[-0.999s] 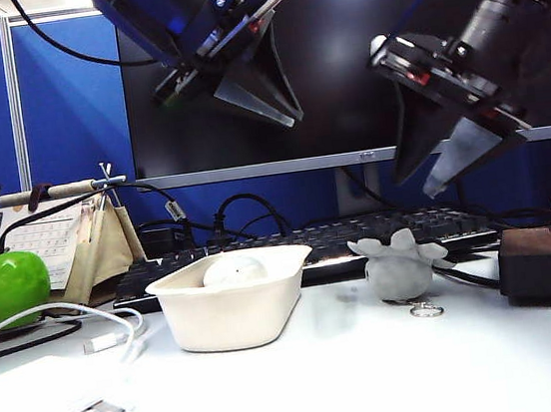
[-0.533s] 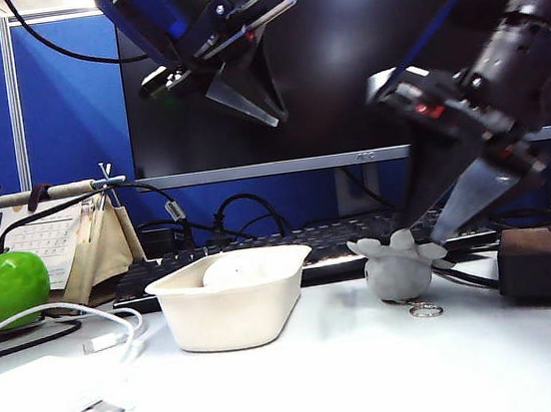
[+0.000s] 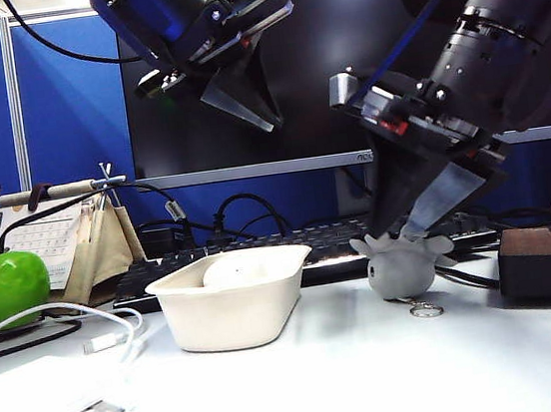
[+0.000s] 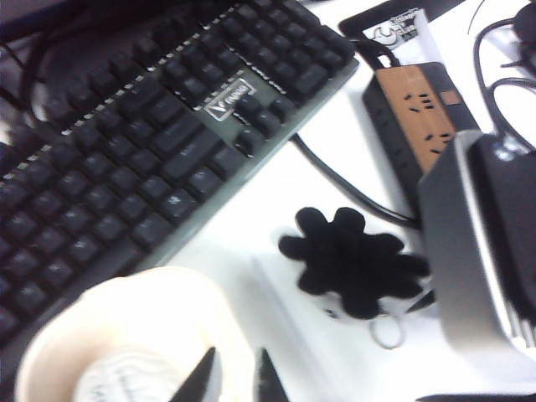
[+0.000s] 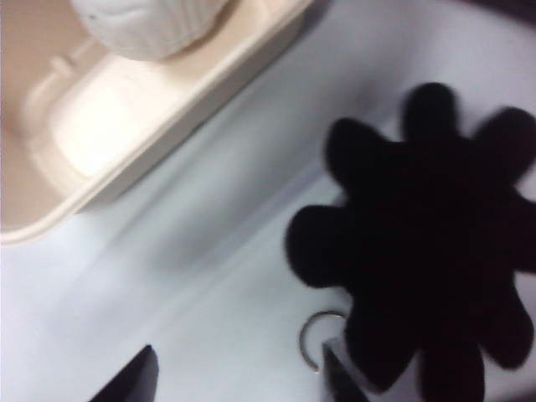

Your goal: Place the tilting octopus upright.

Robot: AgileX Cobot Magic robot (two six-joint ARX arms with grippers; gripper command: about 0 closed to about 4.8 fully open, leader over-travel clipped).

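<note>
Octopus (image 3: 401, 267) beside tray (image 3: 231, 317) (keyboard (image 3: 261, 255) behind)

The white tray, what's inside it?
A round white ball-like thing sits in the tray. The tray's wall hides its lower part in the exterior view, so what it is stays unclear. The left gripper hangs above; the right gripper is over by the octopus.

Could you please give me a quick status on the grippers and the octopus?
Right gripper open, just above octopus. Left gripper nearly closed, high over tray. Octopus upside down, underside up. Nothing blocking.
</note>
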